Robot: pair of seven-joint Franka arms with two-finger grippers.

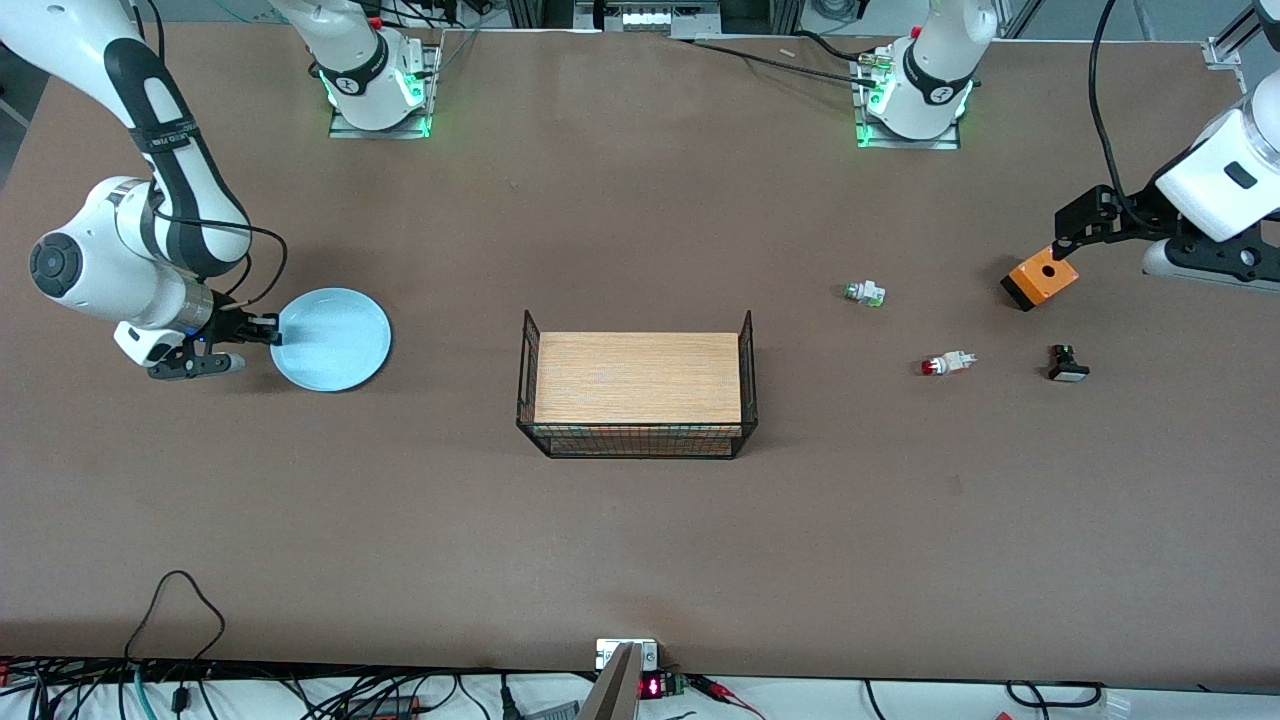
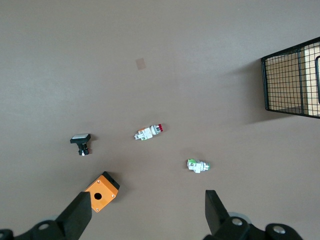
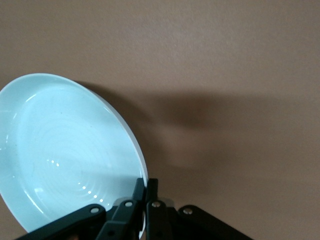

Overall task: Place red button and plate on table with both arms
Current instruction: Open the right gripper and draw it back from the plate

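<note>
**Inspector:** Front view first. Where does the plate stand?

**Assistant:** The plate (image 1: pixel 333 338) is held with its gripped side raised off the tabletop (image 1: pixel 640 560), near the edge at the right arm's end. The right pincer (image 1: pixel 272 333) is closed thin on its rim, low above the tabletop; I judge this a rim pinch because the plate is too shallow to take any other way.

**Inspector:** And the red button?

**Assistant:** The red button (image 1: pixel 945 364) lies on its side toward the left arm's end, between the wire basket stand (image 1: pixel 637 392) and the black button (image 1: pixel 1066 364), untouched. The left pincer (image 1: pixel 1062 238) is over the orange box (image 1: pixel 1040 279), holding nothing.

**Inspector:** Left wrist view.

**Assistant:** Its fingers (image 2: pixel 77 216) stand spread wide and empty, well above the parts. The red button (image 2: pixel 148 132) lies apart from the green-tipped part (image 2: pixel 198 165), so a descent looks unobstructed.

**Inspector:** Right wrist view.

**Assistant:** The fingertips (image 3: pixel 138 192) meet on the plate's rim (image 3: pixel 131 134), one inside, one outside. The plate looks slightly tilted, its shadow falling on the tabletop.
</note>
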